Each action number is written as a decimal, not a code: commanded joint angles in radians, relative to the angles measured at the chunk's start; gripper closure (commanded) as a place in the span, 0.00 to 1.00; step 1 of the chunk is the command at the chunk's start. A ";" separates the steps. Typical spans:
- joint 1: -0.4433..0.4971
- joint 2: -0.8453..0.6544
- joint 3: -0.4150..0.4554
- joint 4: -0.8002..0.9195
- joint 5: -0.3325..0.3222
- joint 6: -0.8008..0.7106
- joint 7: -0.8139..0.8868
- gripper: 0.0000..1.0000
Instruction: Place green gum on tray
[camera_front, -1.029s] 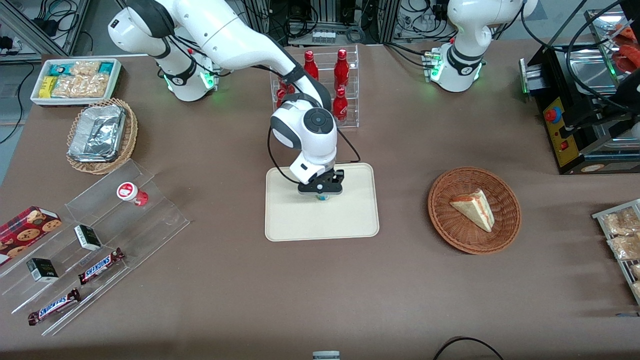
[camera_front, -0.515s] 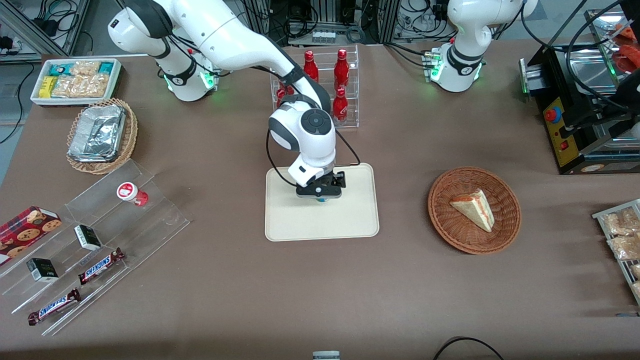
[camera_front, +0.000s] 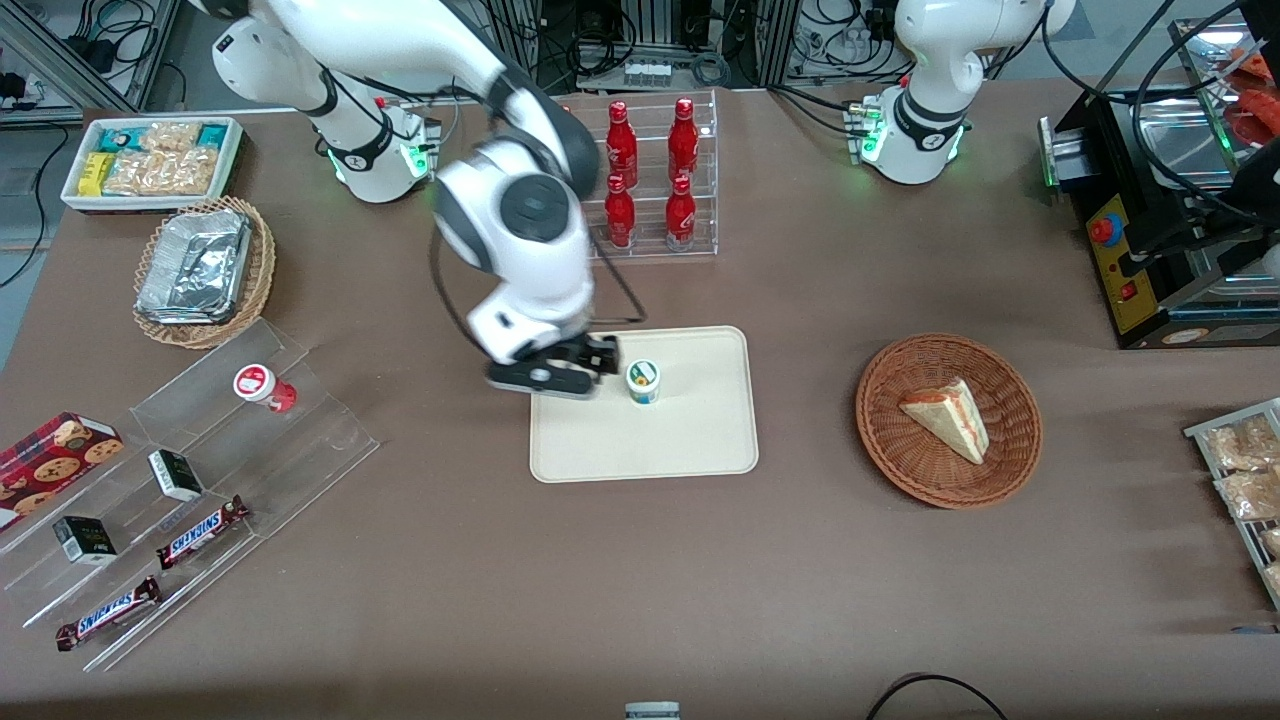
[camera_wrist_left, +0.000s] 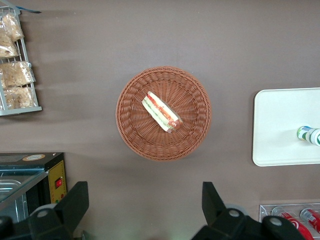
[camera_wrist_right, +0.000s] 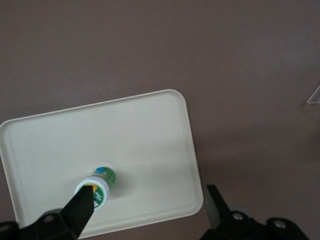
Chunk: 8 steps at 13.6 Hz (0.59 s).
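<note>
The green gum (camera_front: 642, 381) stands upright on the cream tray (camera_front: 690, 430), white lid up, with nothing touching it. My gripper (camera_front: 560, 375) hangs raised over the tray's edge toward the working arm's end, beside the gum and clear of it. In the right wrist view the gripper (camera_wrist_right: 147, 207) is open, its fingers wide apart above the tray (camera_wrist_right: 125, 135), and one dark fingertip (camera_wrist_right: 80, 210) overlaps the gum's (camera_wrist_right: 97, 185) lid in the picture. The parked arm's wrist view also shows the gum (camera_wrist_left: 309, 134) on the tray (camera_wrist_left: 280, 125).
A clear rack of red bottles (camera_front: 650, 180) stands farther from the camera than the tray. A wicker basket with a sandwich (camera_front: 948, 420) lies toward the parked arm's end. The acrylic stepped display with a red gum bottle (camera_front: 262, 385) and snack bars lies toward the working arm's end.
The gripper opened and let go of the green gum, which now stands on the tray. The arm then rose and swung toward the working arm's end.
</note>
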 joint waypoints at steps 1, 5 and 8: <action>-0.068 -0.162 0.011 -0.109 0.008 -0.084 -0.101 0.01; -0.201 -0.288 0.009 -0.118 0.020 -0.241 -0.278 0.01; -0.321 -0.351 0.009 -0.143 0.022 -0.280 -0.420 0.01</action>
